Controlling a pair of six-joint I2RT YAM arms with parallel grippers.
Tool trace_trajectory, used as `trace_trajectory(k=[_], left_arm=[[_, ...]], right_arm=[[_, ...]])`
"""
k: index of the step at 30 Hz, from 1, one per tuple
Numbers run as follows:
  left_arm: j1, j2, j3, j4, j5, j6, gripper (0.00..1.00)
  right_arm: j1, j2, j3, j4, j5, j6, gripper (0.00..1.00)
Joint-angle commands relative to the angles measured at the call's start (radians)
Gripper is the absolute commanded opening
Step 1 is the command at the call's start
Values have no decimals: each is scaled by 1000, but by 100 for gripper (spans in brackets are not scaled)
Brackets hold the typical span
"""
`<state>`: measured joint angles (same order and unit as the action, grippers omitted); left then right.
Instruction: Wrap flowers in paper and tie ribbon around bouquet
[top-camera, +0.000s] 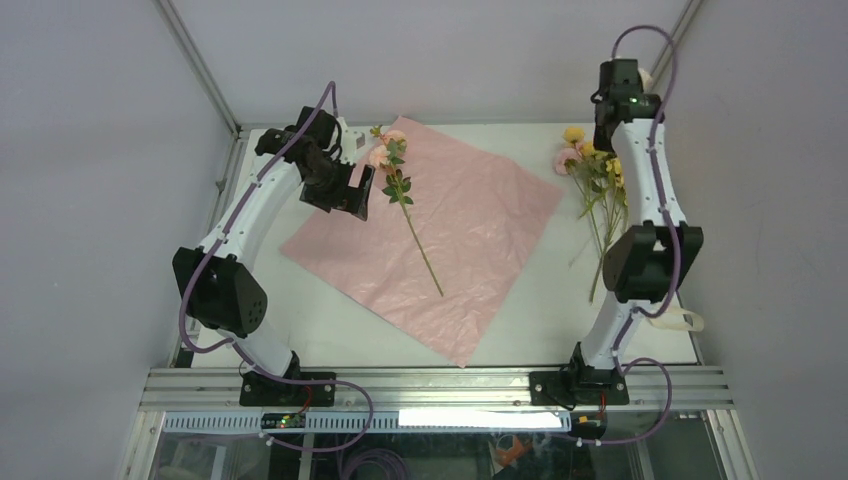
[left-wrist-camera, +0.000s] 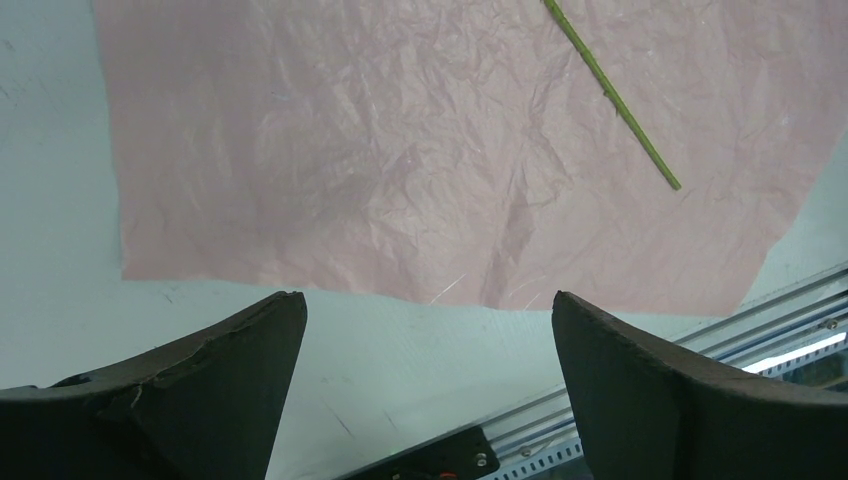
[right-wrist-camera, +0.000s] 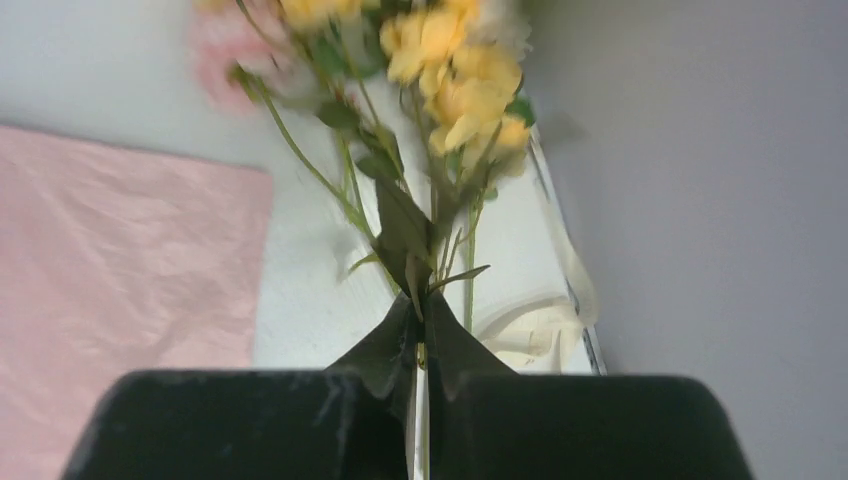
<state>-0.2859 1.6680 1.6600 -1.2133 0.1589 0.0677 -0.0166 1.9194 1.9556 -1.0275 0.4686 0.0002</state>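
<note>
The paper (top-camera: 470, 240) lies flat in the middle of the tabletop (top-camera: 330, 320), pale pink face up and turned like a diamond, with one corner pointing at the near edge and another at the far edge. A lone flower stem (top-camera: 400, 185) rests on it. Its pink bloom and green leaves sit at the paper's far-left corner, and its thin green stalk runs diagonally toward the paper's centre. The left gripper (left-wrist-camera: 425, 297) hovers above the paper's left side with its jaws wide apart and nothing between them. In its wrist view the crinkled sheet and the bare end of the stalk show beyond the fingers (left-wrist-camera: 230, 360). The rest of the flowers (top-camera: 592, 175), a small bunch of yellow and pink blooms with green leaves, are near the right edge of the tabletop, clear of the paper, blooms toward the far edge and stems toward the near one. The right gripper (right-wrist-camera: 418, 310) is high above this bunch, jaws pressed together, with the blooms fanning out ahead of it, slightly blurred. The ribbon (top-camera: 680, 320), a cream loop, lies at the right edge of the tabletop near the near-right corner, just beside the right arm.
</note>
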Motion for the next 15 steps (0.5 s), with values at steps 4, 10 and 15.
trace_trajectory(k=[4,10,15], left_arm=[[25,-86,16,8,32,24,99],[71,-129,1,9,24,56,99],[146,-168,-9,8,13,75,99]], right_arm=[[-8,-249,246,-44,-205,36,0],[29,-313,384,66,-828,196,0],[274,-211,414,87,-1260,320,0]])
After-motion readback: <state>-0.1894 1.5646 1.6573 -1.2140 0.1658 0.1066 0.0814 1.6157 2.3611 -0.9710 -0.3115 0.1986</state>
